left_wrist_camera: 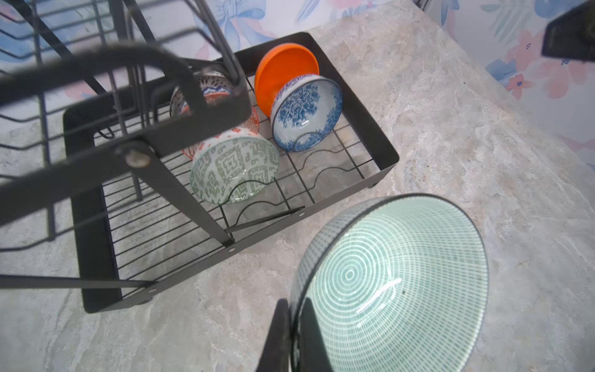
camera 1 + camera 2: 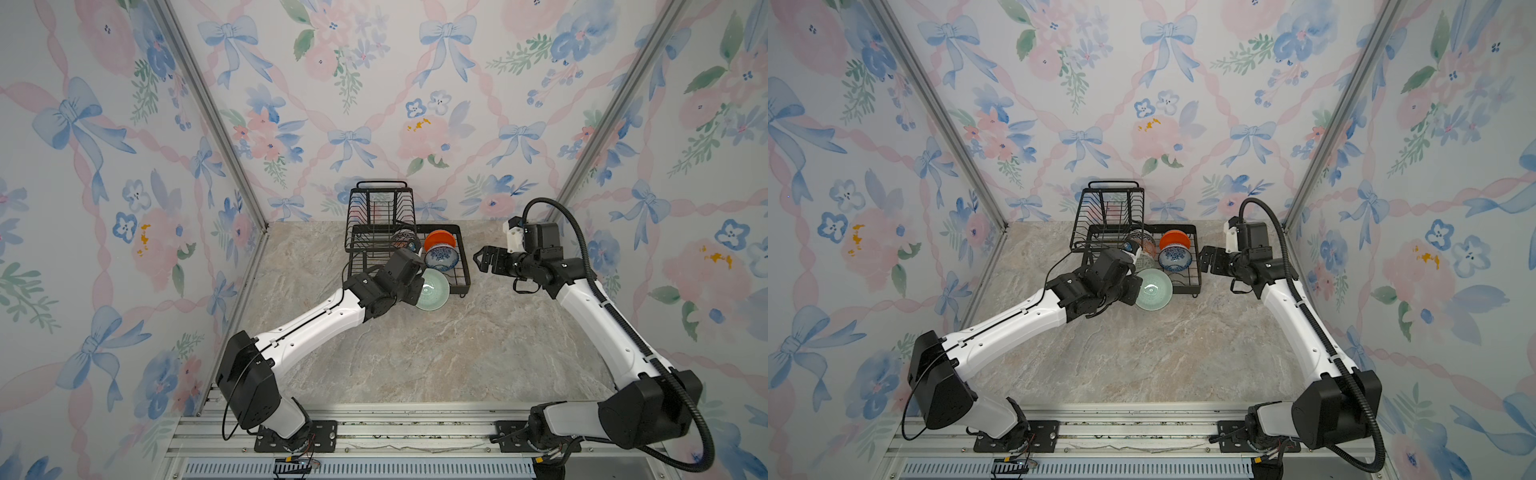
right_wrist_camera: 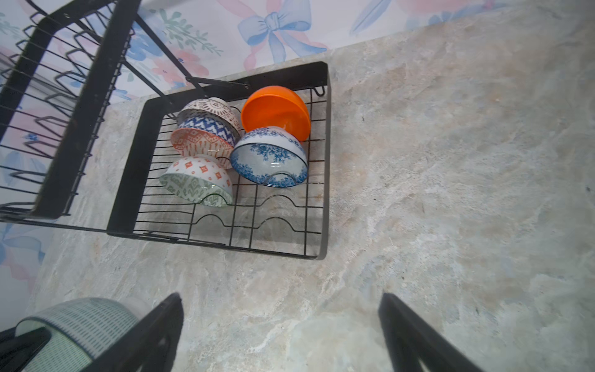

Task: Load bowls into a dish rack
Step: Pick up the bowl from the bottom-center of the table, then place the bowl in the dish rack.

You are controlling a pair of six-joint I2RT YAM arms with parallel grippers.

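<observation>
At the far end of the marbled counter (image 2: 415,357), the black wire dish rack (image 2: 444,227) is set, with its raised basket (image 2: 380,189) standing over the left part of the wide lower tray (image 1: 362,106). In the tray's wavy slots, bowls are stood on edge in two rows. Toward the right wall, an orange bowl (image 1: 283,67) is backed by nothing but the rim, and a blue-and-white floral bowl (image 1: 306,116) is leaned in front of it. In the neighbouring row, a green-patterned bowl (image 1: 233,169) is placed nearest, with two more patterned bowls (image 3: 206,128) packed behind it. The two nearest slots are unfilled. A pale green bowl (image 2: 434,291) is held tilted just beside the tray's near rim, outside the rack, its rim pinched by the left gripper (image 1: 294,309). The right gripper (image 2: 482,258) is spread wide beside the tray's right wall, with nothing between its fingers.
</observation>
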